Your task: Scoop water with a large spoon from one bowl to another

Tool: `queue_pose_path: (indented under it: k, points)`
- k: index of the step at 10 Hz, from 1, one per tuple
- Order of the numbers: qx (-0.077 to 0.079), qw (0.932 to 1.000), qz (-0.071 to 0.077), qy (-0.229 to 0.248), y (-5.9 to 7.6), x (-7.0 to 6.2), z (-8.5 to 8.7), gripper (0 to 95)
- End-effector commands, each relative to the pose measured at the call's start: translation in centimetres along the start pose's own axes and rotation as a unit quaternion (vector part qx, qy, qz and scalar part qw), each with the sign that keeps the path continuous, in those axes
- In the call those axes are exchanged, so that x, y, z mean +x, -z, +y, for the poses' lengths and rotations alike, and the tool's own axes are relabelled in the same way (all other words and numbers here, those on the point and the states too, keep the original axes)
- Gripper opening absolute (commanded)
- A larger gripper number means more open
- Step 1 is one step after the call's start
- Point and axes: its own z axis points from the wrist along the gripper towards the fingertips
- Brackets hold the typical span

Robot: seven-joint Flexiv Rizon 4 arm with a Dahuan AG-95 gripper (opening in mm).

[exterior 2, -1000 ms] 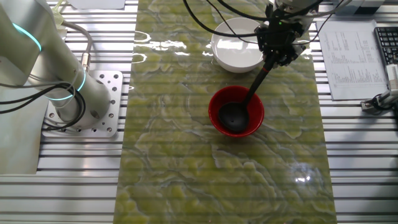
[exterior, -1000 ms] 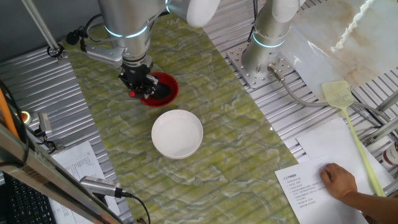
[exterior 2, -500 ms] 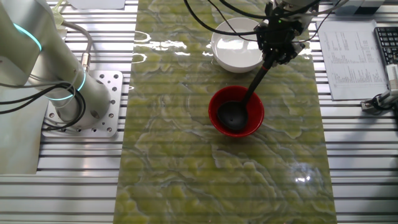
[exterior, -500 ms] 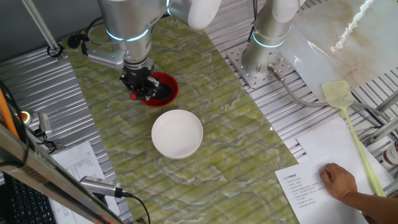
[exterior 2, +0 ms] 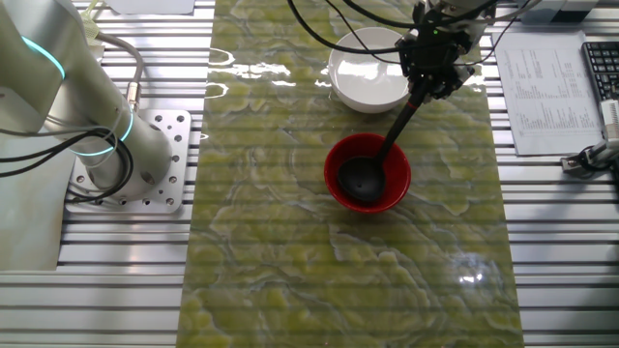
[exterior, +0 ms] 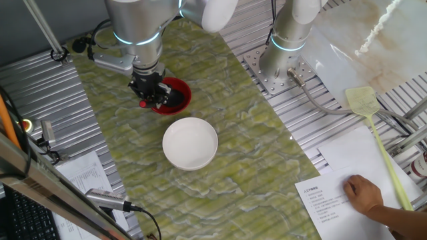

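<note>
My gripper (exterior 2: 432, 79) is shut on the upper handle of the black ladle (exterior 2: 391, 143). The ladle slants down and its round scoop (exterior 2: 360, 178) sits inside the small red bowl (exterior 2: 397, 189). In one fixed view the gripper (exterior: 151, 94) hangs over the left rim of the red bowl (exterior: 181, 92), and the handle's red tip (exterior: 142, 103) shows below the fingers. The wider white bowl (exterior: 190, 143) stands next to the red bowl, nearer the front; it also shows in the other fixed view (exterior 2: 363, 85) behind the gripper.
A second arm's base (exterior: 283, 63) is bolted beside the green mat. A yellow fly swatter (exterior: 380, 137), papers (exterior: 340, 197) and a person's hand (exterior: 363, 193) lie at the right. A keyboard (exterior 2: 600, 63) and papers (exterior 2: 540, 92) lie past the mat's edge.
The gripper has stayed in place, over the red bowl's outer rim. The scoop stays in the red bowl.
</note>
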Motion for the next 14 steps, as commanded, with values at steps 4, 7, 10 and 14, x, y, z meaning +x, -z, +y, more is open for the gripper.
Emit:
queue_pose_path:
  k: [4,7,10,14]
  points:
    - [-0.002,1.0,-0.003,-0.001,-0.06,-0.06,0.01,0.0]
    - [-0.002,1.0,-0.003,-0.005,-0.11,-0.15,0.1,0.0]
    - [-0.007,1.0,0.002,-0.005,-0.17,-0.14,0.1,0.0]
    - [-0.006,1.0,0.002,-0.003,-0.29,-0.12,0.09,19.0]
